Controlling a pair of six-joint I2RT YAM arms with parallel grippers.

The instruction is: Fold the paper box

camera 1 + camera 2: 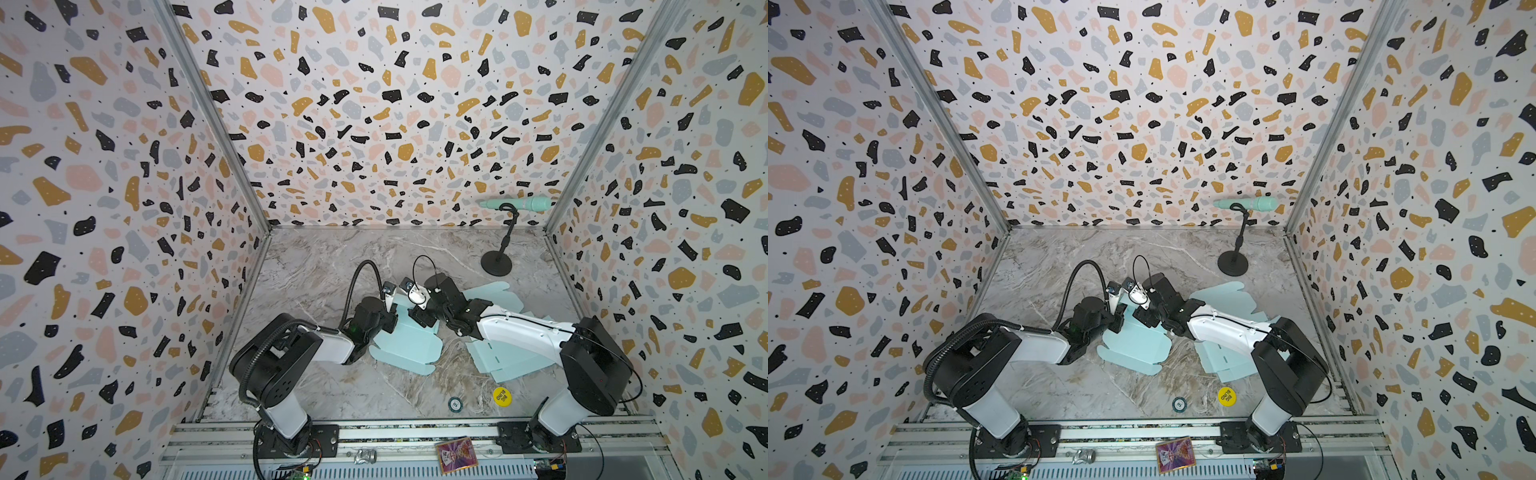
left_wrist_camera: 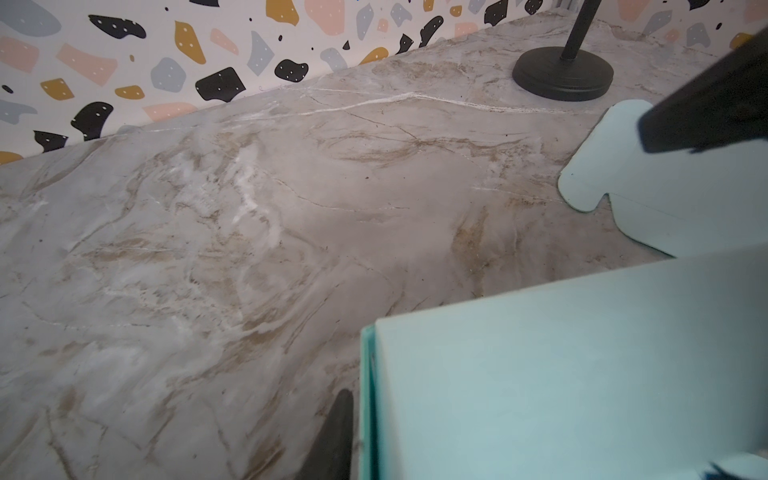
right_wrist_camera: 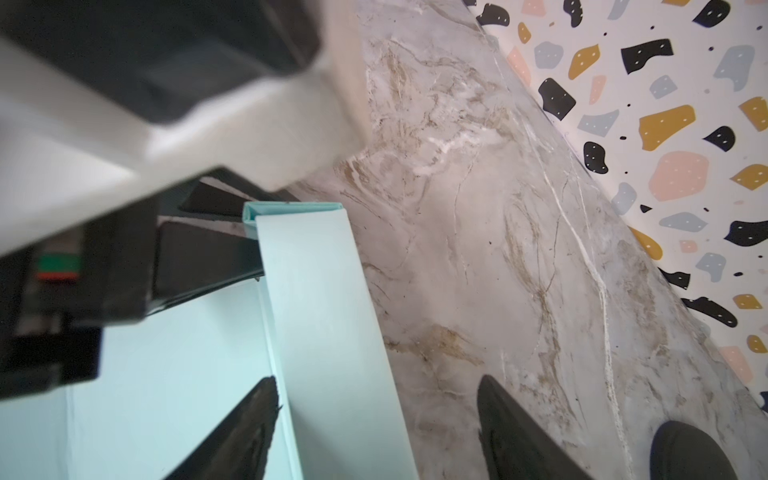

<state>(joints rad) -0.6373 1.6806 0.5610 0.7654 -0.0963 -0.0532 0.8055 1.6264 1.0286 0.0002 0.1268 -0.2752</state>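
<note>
While the paper box [image 1: 405, 347] lies centred on the surface [image 1: 332, 266], wall [image 3: 324, 311] raised at 12 o'clock, right pincer [image 3: 376, 380] straddles it, spread; left pincer [image 1: 390, 316]: slightly open. Wall-folding step. Next, probably: seat wall squarely.

Mint microphone [image 1: 517, 203], black stand [image 1: 496, 264], yellow disc [image 1: 502, 396]

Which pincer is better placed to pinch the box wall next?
Probably the right pincer: its open fingers sit either side of the raised wall of the paper box. The left pincer is at the wall's end.
</note>
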